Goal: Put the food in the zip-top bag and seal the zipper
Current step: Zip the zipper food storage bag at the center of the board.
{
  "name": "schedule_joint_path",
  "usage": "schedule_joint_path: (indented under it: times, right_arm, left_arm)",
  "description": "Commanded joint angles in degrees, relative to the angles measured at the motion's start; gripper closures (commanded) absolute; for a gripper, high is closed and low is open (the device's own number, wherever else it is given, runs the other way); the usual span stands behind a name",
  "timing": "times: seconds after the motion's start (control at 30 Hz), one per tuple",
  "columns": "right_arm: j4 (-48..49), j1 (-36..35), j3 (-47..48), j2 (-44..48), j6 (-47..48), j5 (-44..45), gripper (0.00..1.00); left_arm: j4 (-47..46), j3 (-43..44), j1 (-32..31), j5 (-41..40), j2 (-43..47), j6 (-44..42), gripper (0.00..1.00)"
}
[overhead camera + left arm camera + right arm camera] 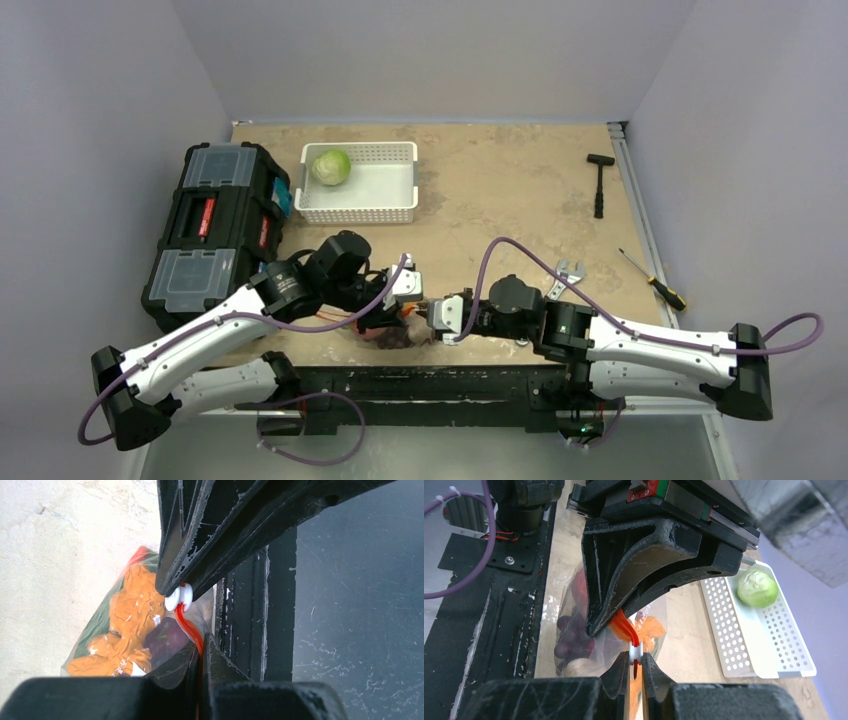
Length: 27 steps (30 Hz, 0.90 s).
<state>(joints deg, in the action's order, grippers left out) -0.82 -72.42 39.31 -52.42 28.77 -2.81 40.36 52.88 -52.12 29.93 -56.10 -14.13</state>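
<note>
Kim: Black fingers [220, 675] of the left gripper [201, 645] fill the bottom of its wrist view, pinched shut on the orange-red zipper [192, 630].
Lee: And the right gripper [636, 659]?
Kim: Closed too, its tips clamping the white slider [636, 651] on that strip.
Lee: Where's the zip-top bag [395, 335]?
Kim: By the near edge of the table [500, 190], between both grippers, with orange pieces [132, 605] and dark red grapes [165, 635] inside.
Lee: Anything outside it?
Kim: One green cabbage [330, 167] sits in the white basket [360, 213], well apart.

Zip-top bag [392, 336] largely hidden by left gripper [413, 302], right gripper [432, 313]; food [132, 612] blurred.
</note>
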Motion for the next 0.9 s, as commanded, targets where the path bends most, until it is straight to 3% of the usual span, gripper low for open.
schedule_joint_path:
  times: [0.0,0.3,0.53,0.87]
  right_arm:
    - [8.3,-0.3,0.2,-1.2,1.3,-6.0,0.95]
    - [9.0,-0.3,1.5,-3.0,2.7,-10.7,0.92]
    - [8.5,-0.4,0.3,1.0,2.3,-10.9,0.94]
    - [6.9,-0.3,1.4,1.1,2.6,-12.8,0.88]
  left_arm:
    - [-4.5,0.4,0.1,4.2,0.9,-1.8,1.00]
    - [-4.3,0.0,0.1,3.8,1.8,-2.6,1.00]
    - [-3.5,-0.2,0.1,2.5,1.9,-2.9,1.00]
    - [-3.4,0.0,0.3,2.7,1.8,-3.1,1.00]
